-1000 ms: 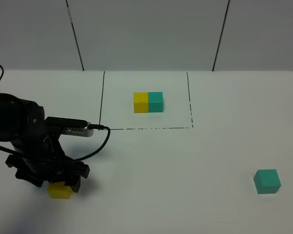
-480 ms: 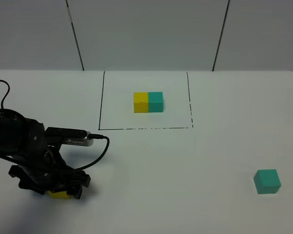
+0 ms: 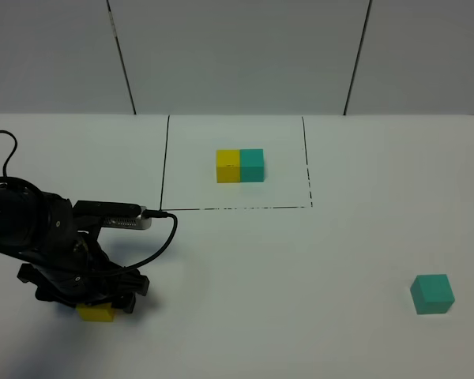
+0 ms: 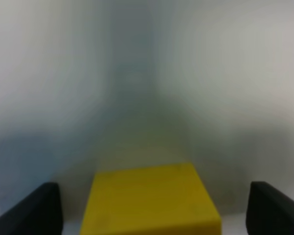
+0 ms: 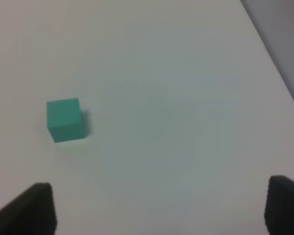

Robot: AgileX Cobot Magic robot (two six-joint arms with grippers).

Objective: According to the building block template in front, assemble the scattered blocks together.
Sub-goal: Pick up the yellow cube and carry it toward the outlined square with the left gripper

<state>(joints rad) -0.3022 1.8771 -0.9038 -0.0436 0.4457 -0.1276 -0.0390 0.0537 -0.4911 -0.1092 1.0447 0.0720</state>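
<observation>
My left gripper (image 4: 154,208) sits low over the yellow cube (image 3: 96,313) at the near left of the table (image 3: 300,260), jaws wide with a gap on each side of the cube. The template (image 3: 239,166) lies mid-table inside its black frame (image 3: 164,166). Far right, the teal cube (image 3: 432,294) sits alone. My right gripper (image 5: 157,210) hangs wide, holding nothing.

i see a white desk (image 3: 245,268). toward its back a yellow-and-teal bar (image 3: 239,166) sits inside a thin black drawn rectangle (image 3: 164,166). a yellow cube (image 3: 96,313) lies front left and a teal cube (image 3: 432,294) front right, well apart.
</observation>
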